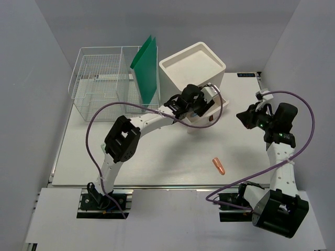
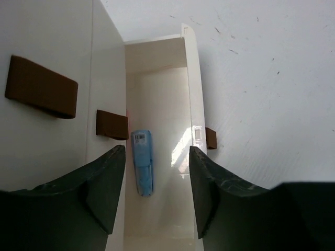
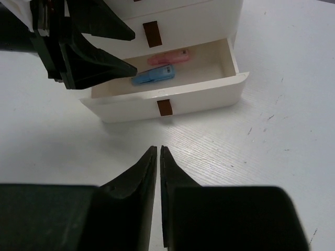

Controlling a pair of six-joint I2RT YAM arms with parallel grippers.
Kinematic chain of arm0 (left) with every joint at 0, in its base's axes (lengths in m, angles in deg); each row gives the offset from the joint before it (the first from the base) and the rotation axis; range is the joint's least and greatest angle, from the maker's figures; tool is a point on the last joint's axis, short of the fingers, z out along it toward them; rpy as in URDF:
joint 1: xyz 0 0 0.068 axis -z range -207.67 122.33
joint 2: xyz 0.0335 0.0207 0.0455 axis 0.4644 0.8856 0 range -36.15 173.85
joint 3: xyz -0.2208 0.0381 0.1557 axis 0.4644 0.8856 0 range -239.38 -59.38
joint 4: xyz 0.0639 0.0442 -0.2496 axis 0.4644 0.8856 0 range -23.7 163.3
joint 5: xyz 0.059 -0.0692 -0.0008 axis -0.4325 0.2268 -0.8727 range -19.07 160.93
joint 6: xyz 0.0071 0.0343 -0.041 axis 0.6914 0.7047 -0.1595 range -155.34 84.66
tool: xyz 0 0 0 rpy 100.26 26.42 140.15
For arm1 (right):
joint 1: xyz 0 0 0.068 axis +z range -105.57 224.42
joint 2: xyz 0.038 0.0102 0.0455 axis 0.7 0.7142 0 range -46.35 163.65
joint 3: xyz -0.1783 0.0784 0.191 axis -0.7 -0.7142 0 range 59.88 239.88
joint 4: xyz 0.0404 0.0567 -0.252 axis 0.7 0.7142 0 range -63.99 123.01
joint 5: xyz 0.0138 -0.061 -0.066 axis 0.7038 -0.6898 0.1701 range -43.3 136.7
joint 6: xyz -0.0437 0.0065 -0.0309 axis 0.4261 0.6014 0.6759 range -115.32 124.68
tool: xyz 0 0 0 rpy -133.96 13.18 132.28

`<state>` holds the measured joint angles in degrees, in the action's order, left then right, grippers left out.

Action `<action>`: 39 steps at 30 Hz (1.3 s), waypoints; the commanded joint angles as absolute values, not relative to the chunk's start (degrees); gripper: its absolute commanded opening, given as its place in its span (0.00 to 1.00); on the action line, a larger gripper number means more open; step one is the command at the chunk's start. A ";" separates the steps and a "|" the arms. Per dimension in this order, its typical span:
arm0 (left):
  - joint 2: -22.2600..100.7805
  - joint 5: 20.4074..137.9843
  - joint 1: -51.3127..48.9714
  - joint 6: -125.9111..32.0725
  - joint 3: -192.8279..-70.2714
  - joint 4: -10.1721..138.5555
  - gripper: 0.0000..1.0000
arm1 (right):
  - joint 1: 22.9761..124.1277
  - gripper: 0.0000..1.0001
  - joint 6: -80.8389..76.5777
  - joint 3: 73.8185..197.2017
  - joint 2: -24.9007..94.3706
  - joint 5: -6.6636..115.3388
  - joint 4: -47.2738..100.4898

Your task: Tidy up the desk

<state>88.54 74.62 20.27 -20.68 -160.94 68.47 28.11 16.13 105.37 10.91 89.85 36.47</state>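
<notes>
– Counter from above: where does it lie?
– It is white and flat, and spreads out ahead of both arm bases. A wire basket stands at the far left with a green folder upright at its right side. A white drawer box comes next, and an orange stick lies alone near the front edge.
– And the hands?
– The left hand is at the front of the box. The right hand hovers well apart, off to the right.
– Left wrist view?
– Its fingers are spread and released, gripping nothing. Between them you look into an open drawer where a blue stick lies. Brown handles show on the closed drawers beside it.
– Right wrist view?
– Its fingers nearly meet, with only a sliver between them, clenched on nothing above bare counter. Ahead, the lowest drawer is pulled out. The blue stick and a pink stick lie side by side inside it.
</notes>
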 commanded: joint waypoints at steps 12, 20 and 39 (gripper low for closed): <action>42.11 73.50 18.74 -43.86 -124.54 74.20 0.00 | 32.71 0.30 41.06 110.33 19.22 92.60 57.38; 16.18 51.44 16.98 -53.69 -106.59 87.38 0.78 | 46.95 0.43 41.42 107.25 18.34 74.49 64.67; -4.95 38.33 16.45 -52.65 -94.71 86.77 0.86 | 66.04 0.80 37.20 104.44 27.22 52.15 72.24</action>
<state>-5.03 40.00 16.64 -52.55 -95.19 87.38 64.52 37.63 102.44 26.54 53.44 69.13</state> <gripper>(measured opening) 0.863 0.788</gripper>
